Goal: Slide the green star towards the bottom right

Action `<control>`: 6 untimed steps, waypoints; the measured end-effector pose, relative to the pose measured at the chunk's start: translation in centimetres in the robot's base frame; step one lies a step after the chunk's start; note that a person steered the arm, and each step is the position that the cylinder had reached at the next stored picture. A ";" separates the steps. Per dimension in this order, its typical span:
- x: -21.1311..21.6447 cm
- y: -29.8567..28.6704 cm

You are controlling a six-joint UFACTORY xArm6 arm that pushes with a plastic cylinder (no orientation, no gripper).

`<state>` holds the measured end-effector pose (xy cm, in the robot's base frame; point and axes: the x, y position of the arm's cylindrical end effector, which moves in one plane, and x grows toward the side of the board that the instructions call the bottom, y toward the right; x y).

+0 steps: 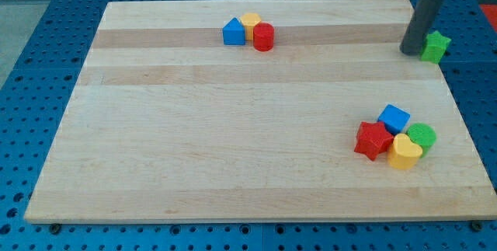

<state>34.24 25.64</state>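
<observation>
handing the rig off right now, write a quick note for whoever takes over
My tip is down on the board's right edge near the view's top, just left of the green star, touching it or nearly so.
The star sits at the very edge of the wooden board.
A group of red star, blue block, yellow heart and green round block lies toward the bottom right.
Done: tip at the star. Left: get above the star and slide it down toward that group.

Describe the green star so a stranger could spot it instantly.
Look to the wooden board, at its right edge near the view's top. There the green star sits alone, just right of my tip. The other green block sits lower down in a cluster.
</observation>
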 end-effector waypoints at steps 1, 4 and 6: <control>-0.1 -0.1; -12.7 8.6; -7.4 8.5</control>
<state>26.84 34.14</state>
